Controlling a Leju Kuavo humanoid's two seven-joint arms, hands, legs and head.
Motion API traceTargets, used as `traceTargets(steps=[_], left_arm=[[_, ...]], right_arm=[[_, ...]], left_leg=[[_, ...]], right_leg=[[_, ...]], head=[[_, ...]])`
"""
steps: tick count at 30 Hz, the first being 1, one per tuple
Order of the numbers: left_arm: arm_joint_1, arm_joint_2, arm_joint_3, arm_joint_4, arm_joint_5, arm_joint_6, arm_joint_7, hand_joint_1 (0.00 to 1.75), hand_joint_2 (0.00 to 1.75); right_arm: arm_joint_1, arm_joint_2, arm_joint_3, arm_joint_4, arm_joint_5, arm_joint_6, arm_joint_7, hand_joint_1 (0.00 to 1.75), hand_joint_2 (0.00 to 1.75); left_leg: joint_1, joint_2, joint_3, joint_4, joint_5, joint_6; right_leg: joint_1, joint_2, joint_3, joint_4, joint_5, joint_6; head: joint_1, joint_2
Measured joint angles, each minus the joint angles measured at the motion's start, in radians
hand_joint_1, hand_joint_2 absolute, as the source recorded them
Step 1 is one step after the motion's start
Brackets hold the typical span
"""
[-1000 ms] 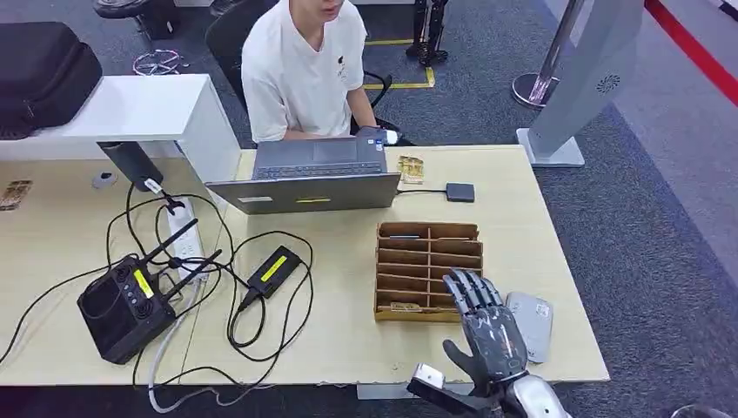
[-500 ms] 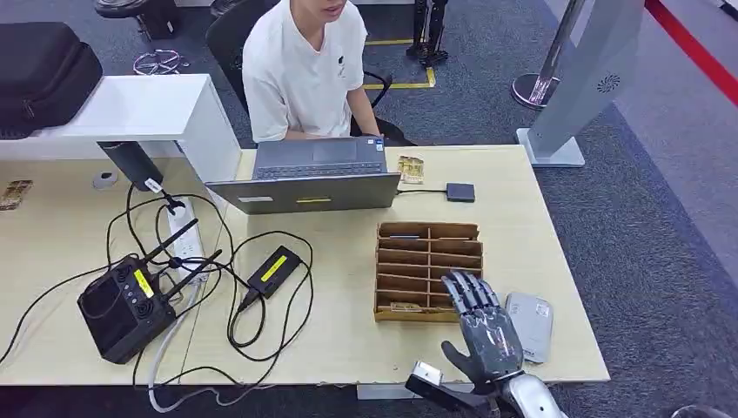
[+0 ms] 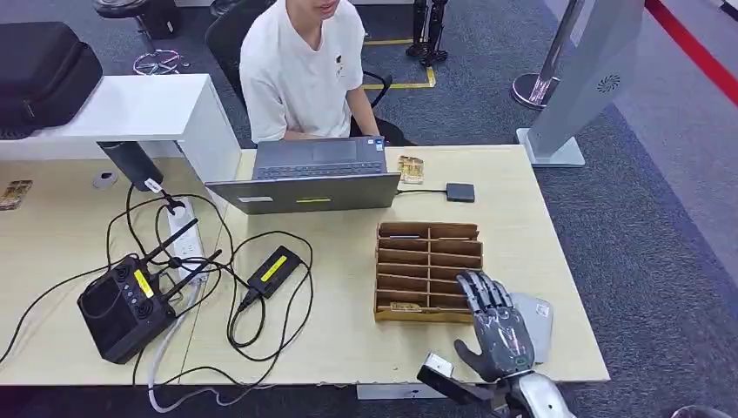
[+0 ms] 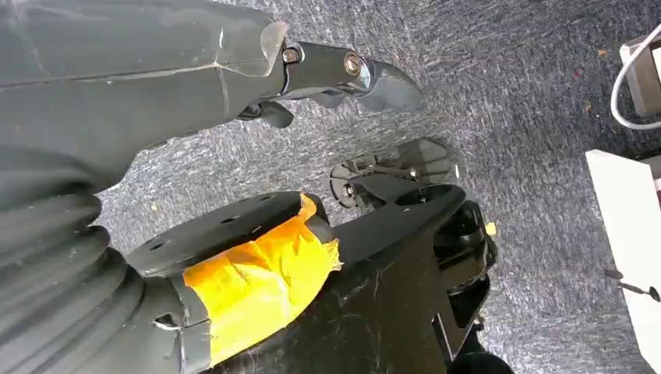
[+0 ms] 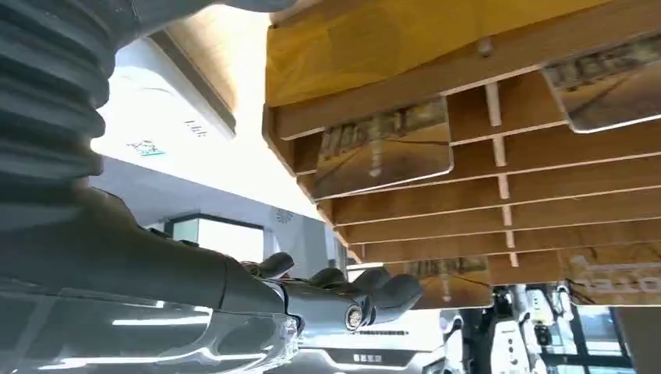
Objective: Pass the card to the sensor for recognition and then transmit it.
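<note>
A wooden card rack (image 3: pixel 427 270) stands on the desk right of centre. One patterned card (image 3: pixel 401 306) lies in its nearest left slot. In the right wrist view the rack (image 5: pixel 468 195) looks close, with a card (image 5: pixel 386 148) leaning in a slot and another card (image 5: pixel 616 86) beside it. A flat grey reader (image 3: pixel 538 318) lies just right of the rack. My right hand (image 3: pixel 498 326) hovers open, fingers spread, at the rack's near right corner and over the reader's left edge, holding nothing. My left hand (image 4: pixel 351 74) hangs over the carpet with its fingers out, holding nothing.
A person in a white shirt (image 3: pixel 300 70) sits at a laptop (image 3: pixel 309 178) across the desk. A small black box (image 3: pixel 460 192) and a few loose cards (image 3: pixel 410 169) lie right of the laptop. A black radio unit (image 3: pixel 122 309), cables and a power strip (image 3: pixel 184 239) crowd the desk's left half.
My right hand has shifted to the right and a little toward the near edge, from the rack's front corner to partly over the grey reader. It is still open.
</note>
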Motion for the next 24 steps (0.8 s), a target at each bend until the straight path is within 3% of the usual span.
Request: traceTargets(steps=[12, 13, 14, 15, 24], left_arm=[[0.000, 0.000, 0.000, 0.000, -0.014, -0.001, 0.000, 0.00, 1.75], [0.000, 0.000, 0.000, 0.000, -0.014, -0.001, 0.000, 0.00, 1.75], [0.000, 0.000, 0.000, 0.000, -0.014, -0.001, 0.000, 0.00, 1.75], [0.000, 0.000, 0.000, 0.000, -0.014, -0.001, 0.000, 0.00, 1.75], [0.000, 0.000, 0.000, 0.000, -0.015, -0.001, 0.000, 0.00, 1.75]], right_arm=[[-0.027, 0.036, -0.017, 0.025, -0.003, 0.002, -0.027, 0.00, 1.75], [-0.030, 0.041, -0.017, 0.027, -0.004, 0.002, -0.028, 0.21, 1.75], [-0.033, 0.042, -0.017, 0.030, -0.004, 0.002, -0.029, 1.68, 1.75], [-0.035, 0.045, -0.017, 0.031, -0.004, 0.002, -0.031, 1.75, 1.75], [-0.036, 0.055, -0.019, 0.045, -0.016, 0.000, -0.043, 1.75, 1.75]], left_leg=[[0.000, 0.000, 0.000, 0.000, 0.000, 0.000], [0.000, 0.000, 0.000, 0.000, 0.000, 0.000], [0.000, 0.000, 0.000, 0.000, 0.000, 0.000], [0.000, 0.000, 0.000, 0.000, 0.000, 0.000], [0.000, 0.000, 0.000, 0.000, 0.000, 0.000]], right_leg=[[0.000, 0.000, 0.000, 0.000, 0.000, 0.000], [0.000, 0.000, 0.000, 0.000, 0.000, 0.000], [0.000, 0.000, 0.000, 0.000, 0.000, 0.000], [0.000, 0.000, 0.000, 0.000, 0.000, 0.000], [0.000, 0.000, 0.000, 0.000, 0.000, 0.000]], head=[[0.000, 0.000], [0.000, 0.000], [0.000, 0.000], [0.000, 0.000], [0.000, 0.000]])
